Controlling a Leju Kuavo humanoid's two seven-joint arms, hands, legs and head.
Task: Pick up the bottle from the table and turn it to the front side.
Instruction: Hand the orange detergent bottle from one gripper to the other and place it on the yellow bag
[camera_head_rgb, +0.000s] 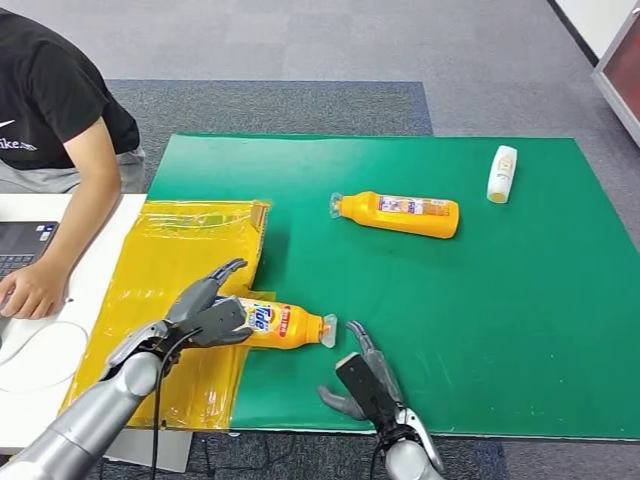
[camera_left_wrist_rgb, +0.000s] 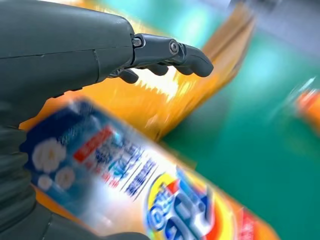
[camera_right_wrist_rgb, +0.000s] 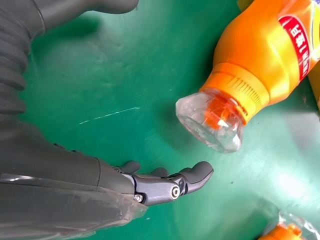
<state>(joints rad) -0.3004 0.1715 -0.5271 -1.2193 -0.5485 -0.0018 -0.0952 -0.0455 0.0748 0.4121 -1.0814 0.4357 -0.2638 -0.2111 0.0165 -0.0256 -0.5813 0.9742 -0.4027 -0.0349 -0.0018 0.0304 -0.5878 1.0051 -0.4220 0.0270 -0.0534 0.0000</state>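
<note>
The orange bottle (camera_head_rgb: 285, 324) lies on its side low in the middle of the head picture, half on the yellow bag (camera_head_rgb: 173, 290) and half on the green mat (camera_head_rgb: 453, 300). Its clear cap (camera_head_rgb: 329, 330) points right, and the big bright label faces up.

The left hand (camera_head_rgb: 207, 310) is at the bottle's fat end, fingers spread over it. I cannot tell if it is really squeezing the bottle or only touching it. The right hand (camera_head_rgb: 364, 380) sits low on the mat just beside the cap, fingers apart, holding nothing.

To do this step well, I think the left hand should wrap snugly around the fat part before lifting, so the smooth bottle does not slip. The right hand could help near the cap.

A second orange bottle (camera_head_rgb: 398, 214) lies further up, and a small white bottle (camera_head_rgb: 501, 173) at upper right. A person's arm (camera_head_rgb: 68, 230) rests at the left edge.
</note>
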